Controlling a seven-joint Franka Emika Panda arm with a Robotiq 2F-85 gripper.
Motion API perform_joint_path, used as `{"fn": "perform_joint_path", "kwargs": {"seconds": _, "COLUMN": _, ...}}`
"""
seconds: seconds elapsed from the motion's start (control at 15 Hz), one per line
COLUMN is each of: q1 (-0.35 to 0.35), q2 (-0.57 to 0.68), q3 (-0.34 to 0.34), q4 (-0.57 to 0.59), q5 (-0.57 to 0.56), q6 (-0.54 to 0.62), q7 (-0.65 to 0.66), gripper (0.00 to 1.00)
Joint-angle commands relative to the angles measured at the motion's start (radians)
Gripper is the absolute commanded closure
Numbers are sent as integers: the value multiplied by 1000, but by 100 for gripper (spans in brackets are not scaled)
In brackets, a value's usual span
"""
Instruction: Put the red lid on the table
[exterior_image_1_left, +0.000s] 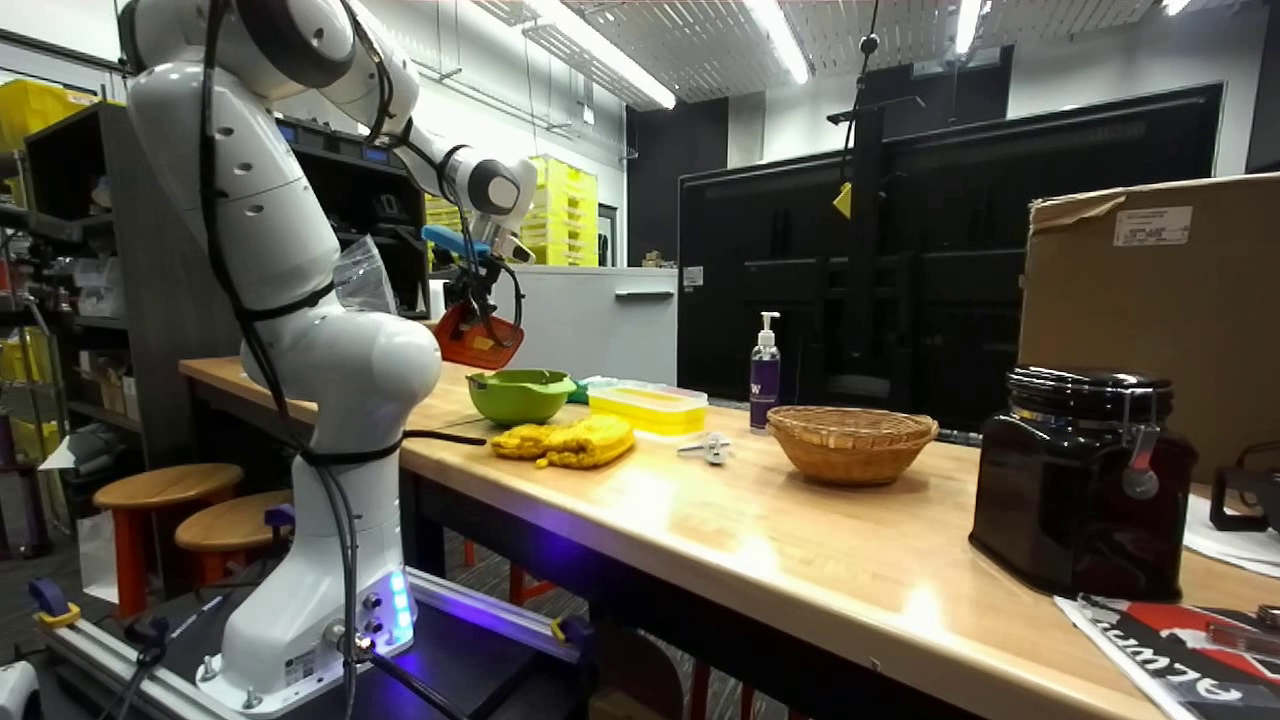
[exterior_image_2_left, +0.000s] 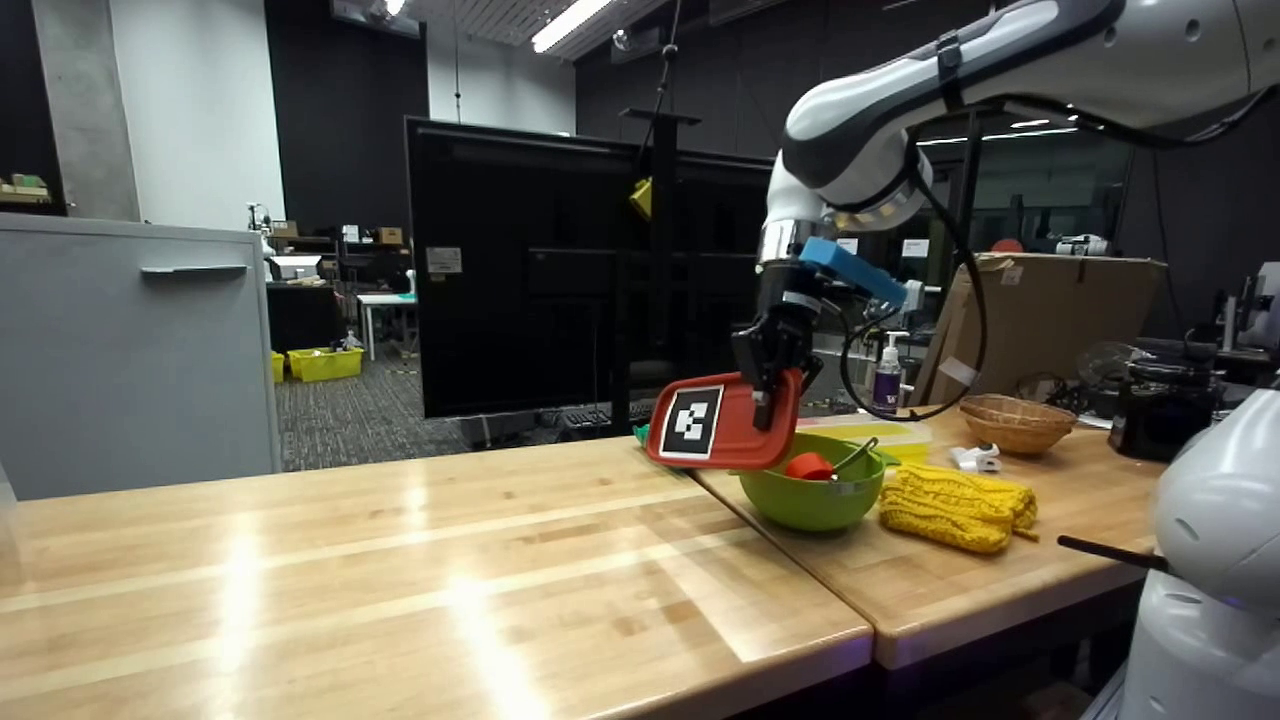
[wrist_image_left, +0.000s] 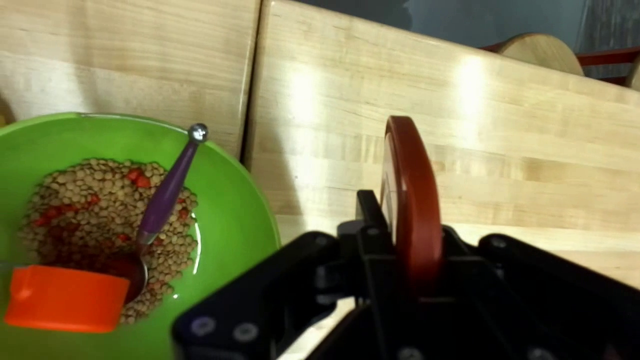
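The red lid is a flat, round-cornered rectangle with a black-and-white square marker on one face. It is held steeply on edge in the air in both exterior views (exterior_image_1_left: 470, 340) (exterior_image_2_left: 737, 432) and the wrist view (wrist_image_left: 417, 200). My gripper (exterior_image_2_left: 768, 395) is shut on it, one finger on each face, as the wrist view (wrist_image_left: 400, 230) shows. The table (exterior_image_2_left: 400, 570) has a light wooden top and lies below the lid; it also shows in the wrist view (wrist_image_left: 500, 150). The lid is apart from the table top, beside and above the green bowl (exterior_image_2_left: 805, 505).
The green bowl (wrist_image_left: 235, 215) holds lentils, a purple-handled spoon (wrist_image_left: 165, 197) and an orange cup (wrist_image_left: 70, 299). A yellow knit cloth (exterior_image_2_left: 950, 505), a yellow container (exterior_image_1_left: 650, 408), a pump bottle (exterior_image_1_left: 765, 375) and a woven basket (exterior_image_1_left: 850, 445) stand beyond it. A seam splits the table top.
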Motion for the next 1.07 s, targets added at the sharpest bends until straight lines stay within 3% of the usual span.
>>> {"fn": "perform_joint_path", "kwargs": {"seconds": 0.0, "q1": 19, "q2": 34, "q3": 20, "q4": 58, "q5": -63, "q6": -21, "q7": 85, "gripper": 98}}
{"fn": "perform_joint_path", "kwargs": {"seconds": 0.53, "q1": 16, "q2": 89, "q3": 68, "q4": 77, "q5": -233, "q6": 9, "q7": 233, "gripper": 98}}
{"fn": "perform_joint_path", "kwargs": {"seconds": 1.0, "q1": 27, "q2": 120, "q3": 77, "q4": 109, "q5": -271, "q6": 1, "q7": 266, "gripper": 98}}
